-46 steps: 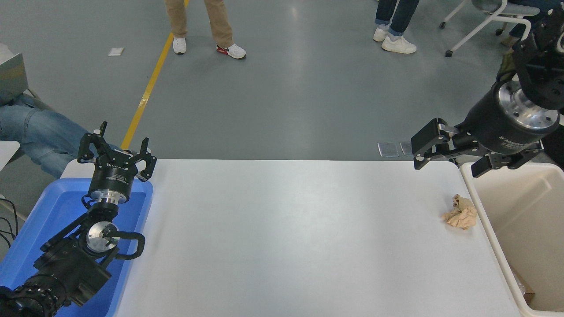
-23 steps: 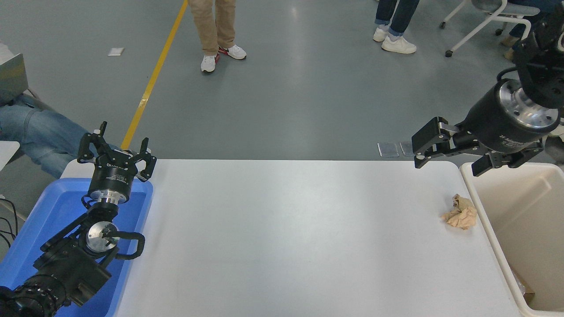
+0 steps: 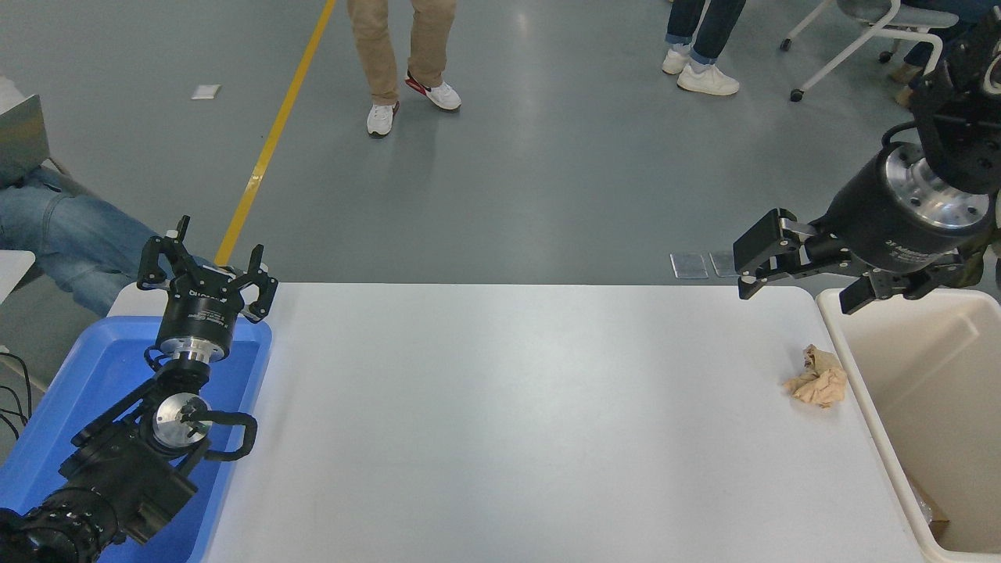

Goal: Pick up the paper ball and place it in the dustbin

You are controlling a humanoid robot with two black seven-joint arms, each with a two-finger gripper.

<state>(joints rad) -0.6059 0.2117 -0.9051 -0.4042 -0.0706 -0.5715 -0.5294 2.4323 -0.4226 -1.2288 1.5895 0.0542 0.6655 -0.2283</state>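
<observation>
The tan-brown wrinkled paper ball (image 3: 817,378) lies on the white table (image 3: 508,422) near its right edge, close beside the dustbin's rim. The cream-beige dustbin (image 3: 868,391) stands at the table's right side, its inside deep and smooth. My right gripper (image 3: 798,291) is open and empty, hanging in the air above the table's far right corner, above and behind the paper ball. My left gripper (image 3: 205,270) is open and parked at the lower left over the blue tray.
A shallow blue tray (image 3: 70,391) sits at the table's left end under the left arm. People's legs (image 3: 407,55) and a chair (image 3: 860,31) stand on the grey floor beyond the table. A seated person's knee (image 3: 62,234) is at the far left.
My right gripper has shifted slightly right and stayed open. A person in tan trousers has walked to the right on the floor. The paper ball has not moved.
</observation>
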